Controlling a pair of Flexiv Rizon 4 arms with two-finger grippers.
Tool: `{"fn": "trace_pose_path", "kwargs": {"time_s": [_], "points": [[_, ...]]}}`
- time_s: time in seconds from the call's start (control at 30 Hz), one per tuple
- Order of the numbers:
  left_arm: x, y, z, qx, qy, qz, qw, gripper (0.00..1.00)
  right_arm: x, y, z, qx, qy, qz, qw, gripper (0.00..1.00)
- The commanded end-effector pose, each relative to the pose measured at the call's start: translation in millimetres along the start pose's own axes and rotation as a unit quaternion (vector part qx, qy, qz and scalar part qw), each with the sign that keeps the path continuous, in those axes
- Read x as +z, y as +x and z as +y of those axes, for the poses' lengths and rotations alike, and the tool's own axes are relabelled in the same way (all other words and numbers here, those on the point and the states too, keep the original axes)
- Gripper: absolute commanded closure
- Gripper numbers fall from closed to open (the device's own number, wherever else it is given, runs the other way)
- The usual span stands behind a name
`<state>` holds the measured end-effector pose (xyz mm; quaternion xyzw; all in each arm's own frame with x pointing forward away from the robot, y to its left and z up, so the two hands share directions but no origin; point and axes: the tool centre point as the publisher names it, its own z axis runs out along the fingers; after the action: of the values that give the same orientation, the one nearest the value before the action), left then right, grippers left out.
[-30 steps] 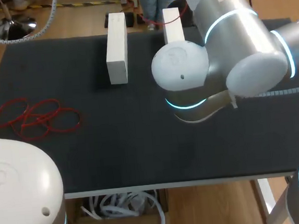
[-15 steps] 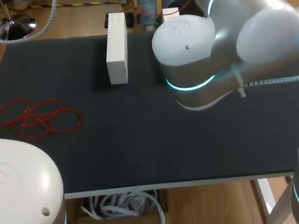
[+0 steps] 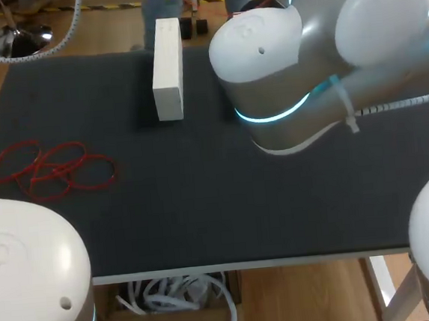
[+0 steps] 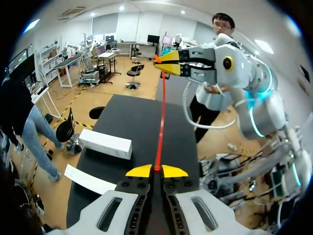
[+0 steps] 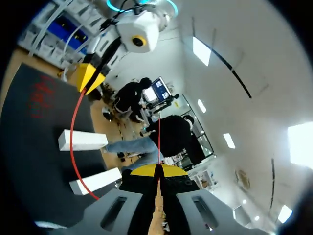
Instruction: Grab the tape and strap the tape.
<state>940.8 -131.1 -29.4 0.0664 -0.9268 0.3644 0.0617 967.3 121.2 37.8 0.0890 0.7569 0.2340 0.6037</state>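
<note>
A thin red band (image 4: 160, 117) hangs slack in a curve in the air between my two grippers, above the black table (image 4: 137, 115). In the left wrist view my left gripper (image 4: 156, 171) is shut on one end, and the band runs straight ahead to my right gripper (image 4: 172, 62), whose yellow tips pinch the other end. From the right wrist, my right gripper (image 5: 157, 171) is shut on the band (image 5: 73, 142), which arcs away to my left gripper (image 5: 89, 77). Only the yellow tip of my left gripper shows at the top edge of the head view, besides the arms' bulky joints (image 3: 318, 54).
A pile of loose red bands (image 3: 50, 169) lies at the table's left. One long white box (image 3: 166, 67) stands at the back middle. The right arm hides a second box (image 4: 88, 180) from the head camera. Black table edges (image 3: 246, 261) bound the space.
My right arm has swung up and toward the back of the table, now covering the second white box in the head view. The pile of bands and the other box have not moved.
</note>
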Motion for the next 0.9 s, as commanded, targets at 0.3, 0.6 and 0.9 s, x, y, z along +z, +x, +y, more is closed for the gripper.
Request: {"fn": "trace_pose_path", "kwargs": {"time_s": [0.3,0.6,0.9], "points": [[-0.6,-0.2,-0.8,0.000,-0.002,0.001,1.000,1.00,-8.0,-15.3,8.3,-0.361,-0.022,0.081,0.929,1.00],[-0.6,-0.2,-0.8,0.000,-0.002,0.001,1.000,1.00,-11.2,-15.0,13.0,-0.362,-0.026,0.076,0.929,1.00],[-0.6,-0.2,-0.8,0.000,-0.002,0.001,1.000,1.00,-11.2,-15.0,13.0,-0.362,-0.026,0.076,0.929,1.00]]}}
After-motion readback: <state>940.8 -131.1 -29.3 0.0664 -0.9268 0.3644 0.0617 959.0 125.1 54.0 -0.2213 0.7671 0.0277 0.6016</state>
